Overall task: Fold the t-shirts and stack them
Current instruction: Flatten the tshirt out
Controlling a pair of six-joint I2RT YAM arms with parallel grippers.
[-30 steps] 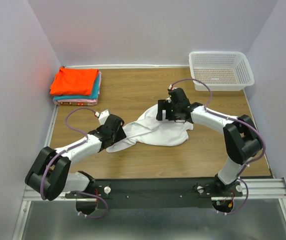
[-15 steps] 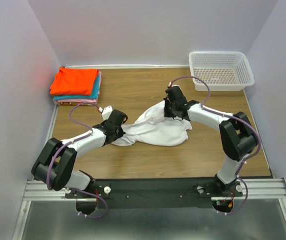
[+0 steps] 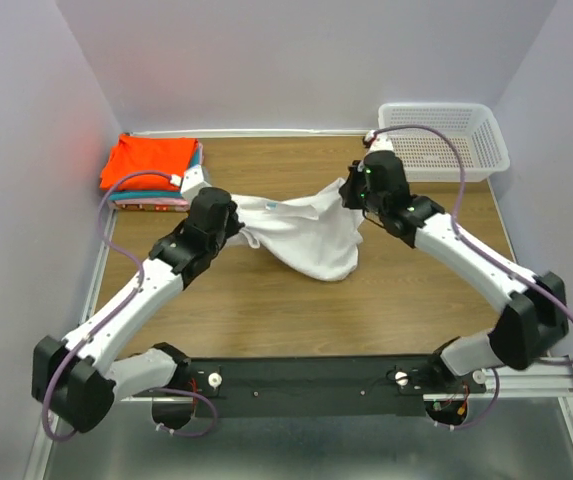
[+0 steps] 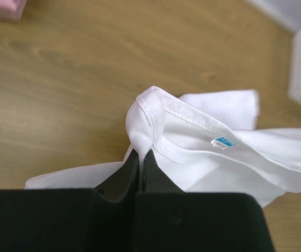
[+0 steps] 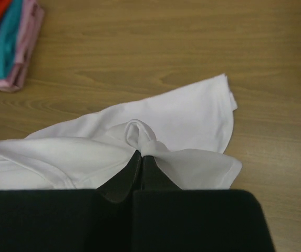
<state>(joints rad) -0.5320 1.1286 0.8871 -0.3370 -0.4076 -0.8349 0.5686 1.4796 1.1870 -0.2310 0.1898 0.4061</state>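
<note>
White t-shirt [image 3: 311, 235] stretches across the middle of the desk [image 3: 266, 310], bunched cloth pinched tight by left gripper [image 4: 140, 157] and right gripper [image 5: 141, 158].

I find all views bright and evenly lit except the dimmer right wrist view; faint, soft shadows lie on the brown wooden table [image 3: 266, 310]; focus sharp.
</note>
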